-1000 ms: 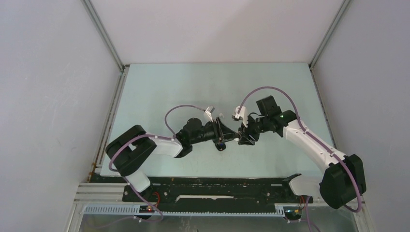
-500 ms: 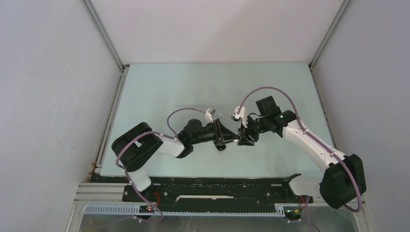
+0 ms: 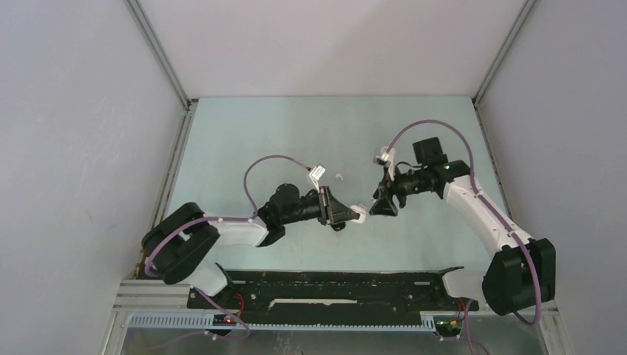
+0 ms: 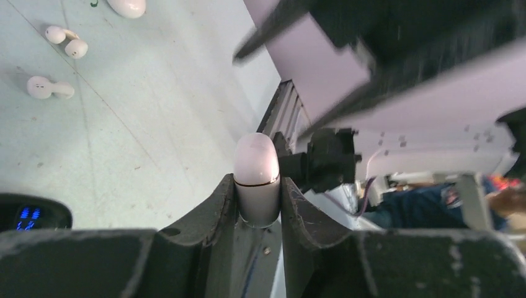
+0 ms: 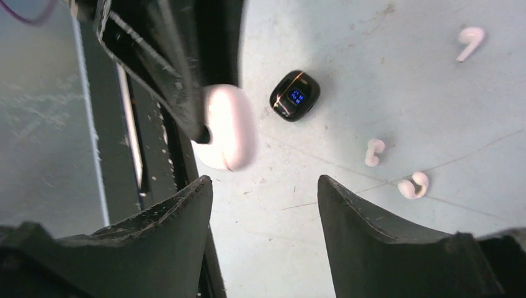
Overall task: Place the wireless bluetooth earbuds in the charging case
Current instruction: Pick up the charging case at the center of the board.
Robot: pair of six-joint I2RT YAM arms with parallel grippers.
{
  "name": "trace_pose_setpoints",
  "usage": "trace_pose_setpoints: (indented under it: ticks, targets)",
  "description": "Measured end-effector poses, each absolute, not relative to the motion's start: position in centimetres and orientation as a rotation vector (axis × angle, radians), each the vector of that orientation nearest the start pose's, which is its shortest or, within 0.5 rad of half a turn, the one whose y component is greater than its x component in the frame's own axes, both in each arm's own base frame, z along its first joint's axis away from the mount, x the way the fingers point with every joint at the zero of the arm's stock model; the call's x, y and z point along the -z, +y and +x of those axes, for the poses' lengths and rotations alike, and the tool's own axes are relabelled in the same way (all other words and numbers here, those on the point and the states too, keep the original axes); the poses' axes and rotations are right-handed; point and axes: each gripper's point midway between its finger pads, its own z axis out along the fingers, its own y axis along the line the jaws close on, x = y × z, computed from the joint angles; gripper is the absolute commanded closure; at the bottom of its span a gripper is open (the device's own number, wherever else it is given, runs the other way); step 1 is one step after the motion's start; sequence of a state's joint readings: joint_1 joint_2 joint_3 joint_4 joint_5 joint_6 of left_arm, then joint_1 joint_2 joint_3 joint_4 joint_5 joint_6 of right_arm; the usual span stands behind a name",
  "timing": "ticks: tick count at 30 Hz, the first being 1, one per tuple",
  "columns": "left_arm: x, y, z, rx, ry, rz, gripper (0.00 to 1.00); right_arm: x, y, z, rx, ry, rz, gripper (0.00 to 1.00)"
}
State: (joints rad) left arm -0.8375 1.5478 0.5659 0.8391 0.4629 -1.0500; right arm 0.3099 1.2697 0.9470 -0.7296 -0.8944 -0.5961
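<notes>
The left gripper (image 3: 346, 214) holds the white charging case (image 4: 255, 162) tightly. The right gripper (image 5: 263, 186) is wide and empty. The earbuds (image 5: 374, 152) lie on the counter (image 3: 251, 133), just far of both.

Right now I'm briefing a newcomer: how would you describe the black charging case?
On the pale green table, find the left fingers pinching a white case. The black charging case lies on the table close by. Unlike the white case and scattered white earbuds, it is dark and rounded, with a lit blue display.
</notes>
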Motion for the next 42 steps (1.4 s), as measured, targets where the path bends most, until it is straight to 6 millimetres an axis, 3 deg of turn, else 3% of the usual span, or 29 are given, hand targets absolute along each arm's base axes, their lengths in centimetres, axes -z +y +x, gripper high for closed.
trace_pose_setpoints:
  ticks: [4,9,14,27,32,35,38,42]
  targets:
    - [-16.3,-35.8,16.5,1.617,1.877,0.414,0.95,-18.1,18.8,22.2,-1.101,1.941,-1.197,0.39]
    - [-20.1,-35.4,14.3,1.527,1.601,0.658,0.95,-18.8,19.6,19.1,-1.222,1.926,-1.27,0.44]
    - [-22.5,-35.4,14.4,1.431,1.436,0.779,0.95,-18.8,20.4,16.5,-1.294,1.924,-1.332,0.44]
    - [-21.4,-36.1,13.7,1.38,1.418,0.885,0.95,-20.1,21.6,13.6,-1.352,1.823,-1.436,0.48]
    - [-21.4,-37.1,13.2,1.402,1.42,0.922,0.95,-20.2,21.8,13.6,-1.367,1.816,-1.437,0.6]
    - [-21.1,-37.4,13.1,1.404,1.429,0.934,0.95,-20.0,21.8,13.6,-1.368,1.82,-1.44,0.72]
    - [-21.0,-37.6,12.9,1.412,1.43,0.946,0.89,-19.8,21.7,13.6,-1.36,1.827,-1.446,0.84]
    - [-20.7,-37.7,12.8,1.415,1.438,0.952,0.7,-19.7,21.6,13.6,-1.351,1.833,-1.454,0.91]
